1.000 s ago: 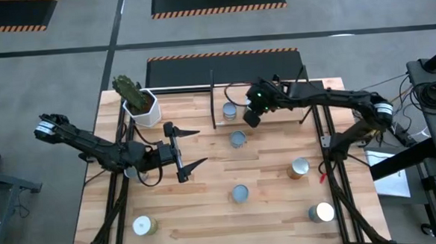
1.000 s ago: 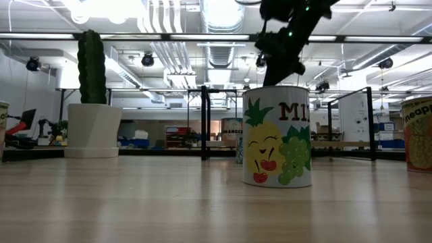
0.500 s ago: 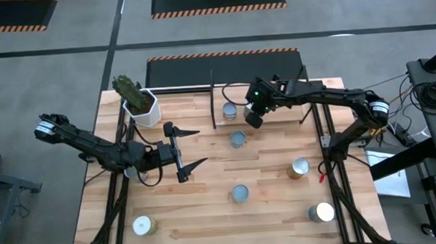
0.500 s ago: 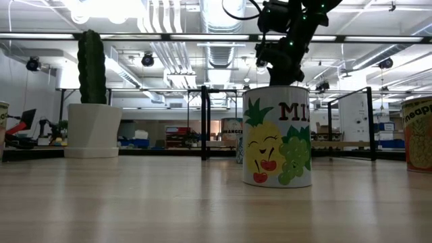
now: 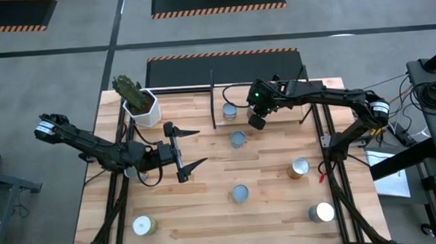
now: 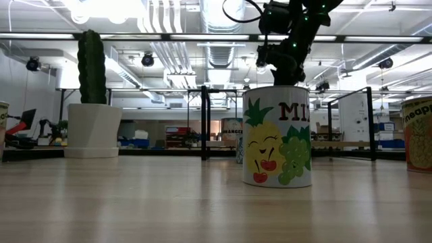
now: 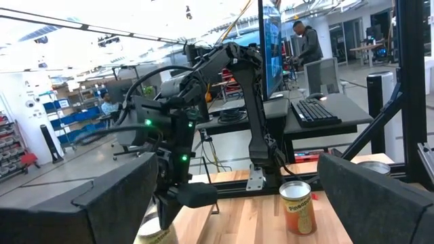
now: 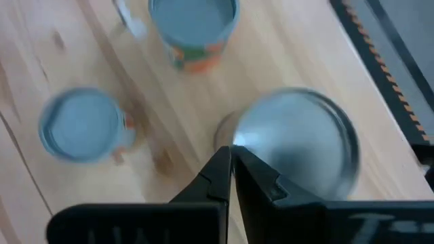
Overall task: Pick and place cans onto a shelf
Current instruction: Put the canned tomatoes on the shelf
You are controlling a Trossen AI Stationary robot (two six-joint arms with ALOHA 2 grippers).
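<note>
- High view: right gripper [image 5: 257,122] hangs over the back-centre of the table [image 5: 208,212], fingers pressed together, nothing pinched.
- Right wrist view: closed fingertips [image 8: 230,163] sit above the edge of a large silvery can top [image 8: 298,146]; two blue-grey can tops nearby, one with an orange label [image 8: 193,27], one off to the side [image 8: 81,125].
- High view: shelf [image 5: 276,85] at the back edge, black posts, one can [image 5: 231,111] just beside its front left post and close to the right gripper.
- More cans loose on the tabletop: one mid-back [image 5: 238,139], one centre-front [image 5: 240,193], brown-label one to the right [image 5: 300,168], white-top one front right [image 5: 322,212], white-top one front left [image 5: 142,226].
- Left gripper [image 5: 183,150] waits over the left-middle of the table, fingers spread wide, empty; a can is partly hidden under that arm.
- Cactus in a white hexagonal pot [image 5: 141,103] at back left, well apart from both grippers.
- Low view: fruit-label can [image 6: 277,135] stands upright in front, blocking the area behind; right arm [image 6: 287,34] shows above it; pot with cactus [image 6: 92,115] to the left; another can [image 6: 418,133] cut off at the right edge.
- Left wrist view: own fingers [image 7: 102,203] spread; right arm [image 7: 203,88] across the table; yellow-label can [image 7: 297,207] upright near a black frame post; person [image 7: 308,44] far back in the room.
</note>
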